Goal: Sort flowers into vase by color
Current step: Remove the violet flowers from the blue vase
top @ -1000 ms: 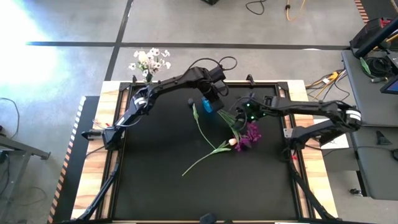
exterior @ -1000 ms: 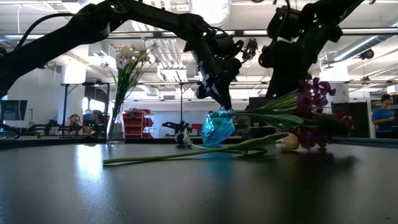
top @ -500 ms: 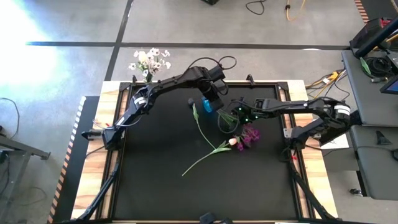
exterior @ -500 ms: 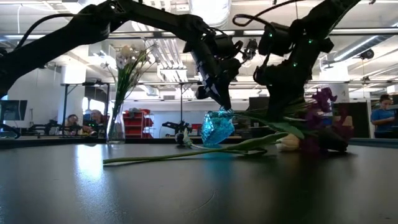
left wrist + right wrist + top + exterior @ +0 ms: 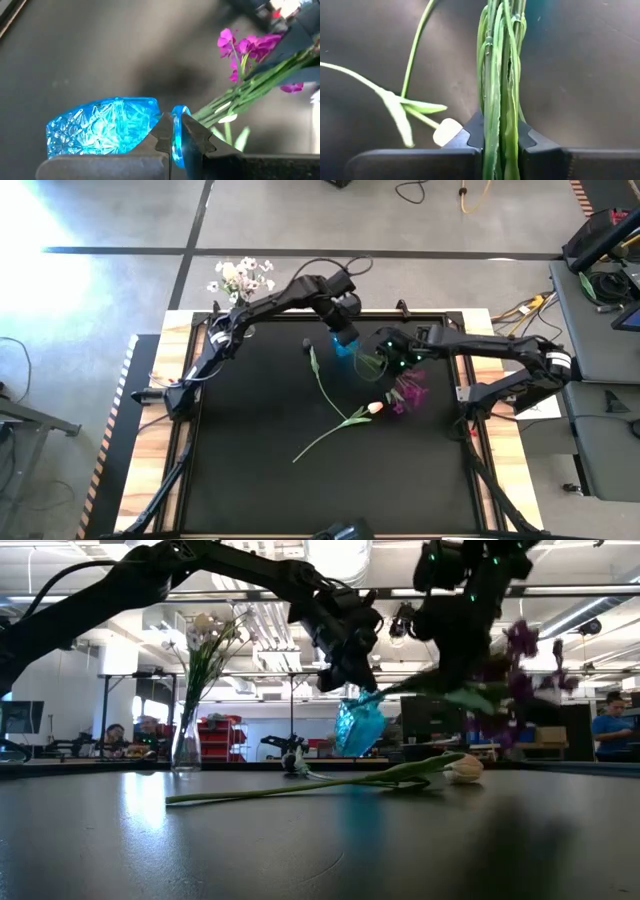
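Note:
My left gripper [image 5: 343,332] is shut on a blue cut-glass vase [image 5: 358,726] at the table's far middle. The vase is in the air and tilted. Just to its right, my right gripper [image 5: 386,358] is shut on a bunch of magenta-purple flowers [image 5: 408,392]. The bunch's cut stem ends [image 5: 385,695] point at the vase's mouth. A cream-peach tulip [image 5: 375,408] lies flat on the black mat, its long stem [image 5: 325,435] running toward the near left. My left gripper pinches the vase's rim [image 5: 178,131], one finger inside the mouth and one outside. It comes slanting down from the far left. The vase hangs tilted, clear of the table. My right gripper pinches several green stems [image 5: 499,100] together between its two fingers, which lie across them and slant down from the right. The bunch is lifted clear and nearly level, with the blossoms [image 5: 520,655] on the right.
A clear vase of white flowers [image 5: 240,280] stands at the table's far left corner. A small dark object [image 5: 306,343] lies left of the blue vase. The near half of the black mat [image 5: 330,490] is bare but for the end of the tulip's stem. People sit in the room beyond the table.
My right gripper dipped onto the magenta stems and has risen with them. The bunch had lain partly on the mat and now hangs clear. My left gripper has risen a little toward the far edge, lifting the blue vase off the table and tipping it.

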You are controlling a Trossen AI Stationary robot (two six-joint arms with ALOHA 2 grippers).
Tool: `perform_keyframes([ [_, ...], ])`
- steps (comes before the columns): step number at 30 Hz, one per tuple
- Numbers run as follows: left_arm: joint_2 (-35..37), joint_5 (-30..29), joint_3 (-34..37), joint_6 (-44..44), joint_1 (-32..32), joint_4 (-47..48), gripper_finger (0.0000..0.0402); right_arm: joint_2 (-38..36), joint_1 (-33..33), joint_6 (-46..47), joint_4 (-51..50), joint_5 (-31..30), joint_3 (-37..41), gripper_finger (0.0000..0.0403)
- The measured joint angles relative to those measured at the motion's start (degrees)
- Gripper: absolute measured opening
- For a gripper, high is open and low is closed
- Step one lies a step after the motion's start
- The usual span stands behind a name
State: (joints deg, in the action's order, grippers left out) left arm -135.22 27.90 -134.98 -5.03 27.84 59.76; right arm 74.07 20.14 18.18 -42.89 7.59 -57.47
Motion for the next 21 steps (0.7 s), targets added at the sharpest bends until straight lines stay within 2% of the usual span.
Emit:
perform_keyframes([
  [3,0.26,3.15,0.00,-1.12,0.19,-2.33,0.0000,1.27,0.00,0.00,-7.05,0.03,-6.41,0.0024],
  [9,0.31,5.73,0.09,-1.49,-0.53,-5.17,0.0000,4.74,0.24,1.55,-17.29,0.12,-17.25,0.0024],
  [16,0.32,8.69,0.77,-0.47,-1.52,-7.42,0.0004,9.12,0.26,3.93,-23.29,0.05,-26.10,0.0026],
  [21,0.10,9.62,0.95,-0.13,-1.99,-9.33,0.0003,11.98,0.26,4.76,-27.76,0.31,-30.85,0.0051],
])
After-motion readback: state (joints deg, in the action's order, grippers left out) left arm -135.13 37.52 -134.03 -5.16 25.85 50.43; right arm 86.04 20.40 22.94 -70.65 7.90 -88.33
